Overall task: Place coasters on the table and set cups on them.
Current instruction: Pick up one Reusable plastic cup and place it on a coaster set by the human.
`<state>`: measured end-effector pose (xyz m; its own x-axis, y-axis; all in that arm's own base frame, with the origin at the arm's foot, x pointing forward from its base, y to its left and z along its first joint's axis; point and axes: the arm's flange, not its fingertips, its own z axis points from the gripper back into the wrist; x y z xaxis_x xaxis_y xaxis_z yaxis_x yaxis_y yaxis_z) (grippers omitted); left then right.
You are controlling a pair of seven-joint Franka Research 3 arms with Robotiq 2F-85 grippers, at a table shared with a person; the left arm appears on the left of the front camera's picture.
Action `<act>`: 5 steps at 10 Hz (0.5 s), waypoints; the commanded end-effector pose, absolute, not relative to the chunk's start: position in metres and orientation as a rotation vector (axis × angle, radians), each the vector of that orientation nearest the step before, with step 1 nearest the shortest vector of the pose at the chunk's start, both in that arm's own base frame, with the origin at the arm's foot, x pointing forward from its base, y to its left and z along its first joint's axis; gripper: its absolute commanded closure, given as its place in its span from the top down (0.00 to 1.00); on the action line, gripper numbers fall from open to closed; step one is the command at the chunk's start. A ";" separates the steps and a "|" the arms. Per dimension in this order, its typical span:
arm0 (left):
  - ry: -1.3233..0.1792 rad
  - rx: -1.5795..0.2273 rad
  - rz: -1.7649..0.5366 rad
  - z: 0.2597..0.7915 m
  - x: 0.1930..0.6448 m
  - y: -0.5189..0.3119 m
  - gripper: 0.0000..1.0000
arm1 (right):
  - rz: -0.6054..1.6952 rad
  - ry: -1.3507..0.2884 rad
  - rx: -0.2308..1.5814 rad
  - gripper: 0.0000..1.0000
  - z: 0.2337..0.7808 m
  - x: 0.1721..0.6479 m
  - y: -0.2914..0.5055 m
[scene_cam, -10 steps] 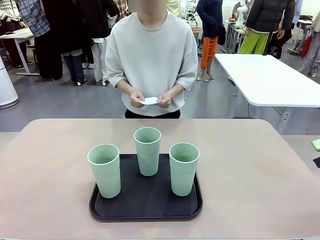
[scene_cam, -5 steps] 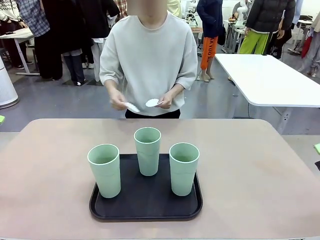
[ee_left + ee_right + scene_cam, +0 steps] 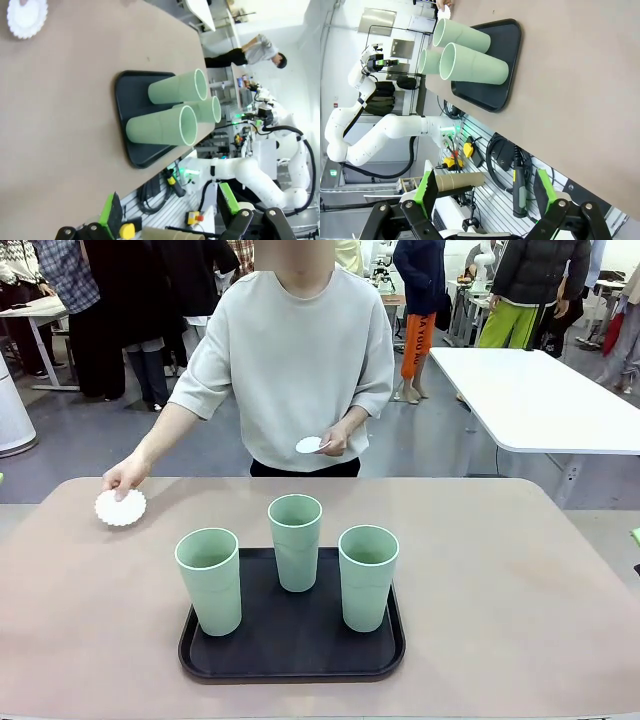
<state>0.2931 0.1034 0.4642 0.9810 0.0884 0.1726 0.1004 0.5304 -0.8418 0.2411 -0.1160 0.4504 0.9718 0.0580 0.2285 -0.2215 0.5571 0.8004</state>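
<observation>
A hand [image 3: 125, 478] lays a coaster [image 3: 120, 507] on the table [image 3: 500, 570], left of the tray [image 3: 290, 662]. The left tool [image 3: 169, 200] and right tool [image 3: 485, 187] hang open; more coasters likely follow.

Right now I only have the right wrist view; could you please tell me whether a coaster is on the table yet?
Observer: Yes, one coaster lies on the table near its far left corner.
Operator: Is anyone touching it?
Observer: The person's hand rests on its far edge.
Operator: And how is the left gripper?
Observer: The left gripper is open and empty.
</observation>
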 end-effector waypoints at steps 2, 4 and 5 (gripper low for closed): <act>-0.212 -1.037 -0.012 0.464 0.293 0.105 1.00 | 0.172 -0.188 0.982 1.00 0.450 0.242 -0.116; -0.212 -1.037 -0.012 0.464 0.293 0.105 1.00 | 0.172 -0.188 0.982 1.00 0.450 0.242 -0.116; -0.212 -1.037 -0.012 0.464 0.293 0.105 1.00 | 0.172 -0.188 0.982 1.00 0.450 0.242 -0.116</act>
<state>0.2923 0.1034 0.4642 0.9817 0.0864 0.1698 0.0995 0.5272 -0.8439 0.2405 -0.1164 0.4503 0.9724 0.0564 0.2265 -0.2189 0.5574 0.8009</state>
